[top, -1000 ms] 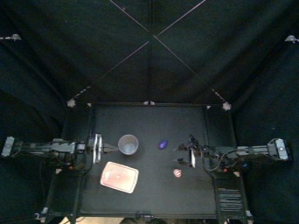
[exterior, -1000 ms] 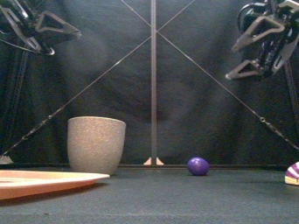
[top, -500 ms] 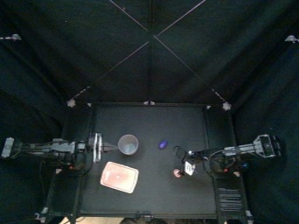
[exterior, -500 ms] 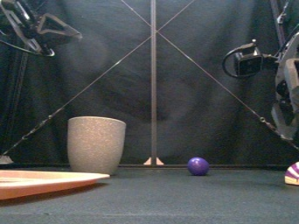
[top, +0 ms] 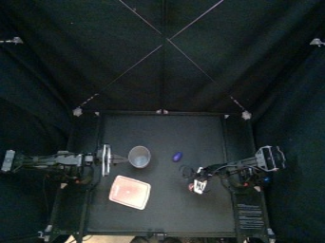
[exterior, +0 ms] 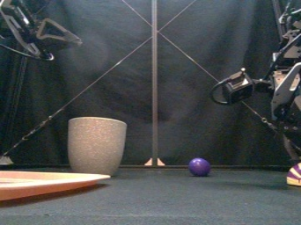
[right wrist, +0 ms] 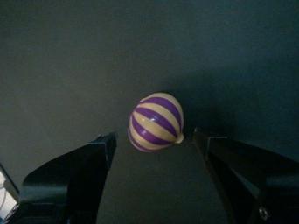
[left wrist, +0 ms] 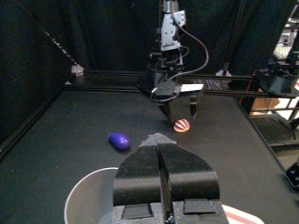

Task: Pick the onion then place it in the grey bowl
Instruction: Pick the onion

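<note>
The striped purple and cream onion (right wrist: 156,122) lies on the counter (top: 165,195), on its right side. The right end effector (right wrist: 155,137) hangs directly over it, jaws spread wide on both sides, not touching. The left end effector (left wrist: 165,144) is clenched, beside the grey speckled cup (exterior: 97,145).

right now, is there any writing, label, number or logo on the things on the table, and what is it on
No text can be read on any of them.
Onion: purple and cream stripes only, no writing.
Grey cup: speckles, no label or mark.
Pink tray: plain, no print.
Small purple toy: plain, no print.
</note>
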Controlling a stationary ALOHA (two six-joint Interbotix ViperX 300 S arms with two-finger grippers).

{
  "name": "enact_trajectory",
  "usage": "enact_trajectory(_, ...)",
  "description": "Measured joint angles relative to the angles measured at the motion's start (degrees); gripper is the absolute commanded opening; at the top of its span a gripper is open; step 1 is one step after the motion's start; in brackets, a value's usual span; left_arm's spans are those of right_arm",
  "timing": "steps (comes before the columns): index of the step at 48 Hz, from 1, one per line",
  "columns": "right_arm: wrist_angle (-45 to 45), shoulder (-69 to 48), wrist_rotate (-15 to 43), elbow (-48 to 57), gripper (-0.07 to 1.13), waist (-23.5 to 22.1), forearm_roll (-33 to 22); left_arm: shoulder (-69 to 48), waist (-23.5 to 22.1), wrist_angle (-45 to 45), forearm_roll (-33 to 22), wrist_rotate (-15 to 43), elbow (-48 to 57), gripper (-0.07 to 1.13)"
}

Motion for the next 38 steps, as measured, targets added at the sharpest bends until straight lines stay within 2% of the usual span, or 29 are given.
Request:
enact_trajectory(8,-1.0,2.4,5.4,-1.0,1.02,1.2,-3.6,0.0,0.1,0.0,0.0,0.0,0.0,0.04)
enact_trajectory(19,-1.1,2.6,18.5,-1.2,1.01,4.8,-15.3,0.0,0.2,0.0,-0.1,-0.1,0.0,0.04)
enact_trajectory(27,-0.3,2.7,26.0,-1.2,0.97,6.8,-21.2,0.0,0.2,0.0,-0.1,-0.1,0.1,0.04)
enact_trajectory(38,0.1,2.8,28.9,-1.2,0.78,8.3,-22.9,0.0,0.1,0.3,-0.1,-0.1,0.0,0.04)
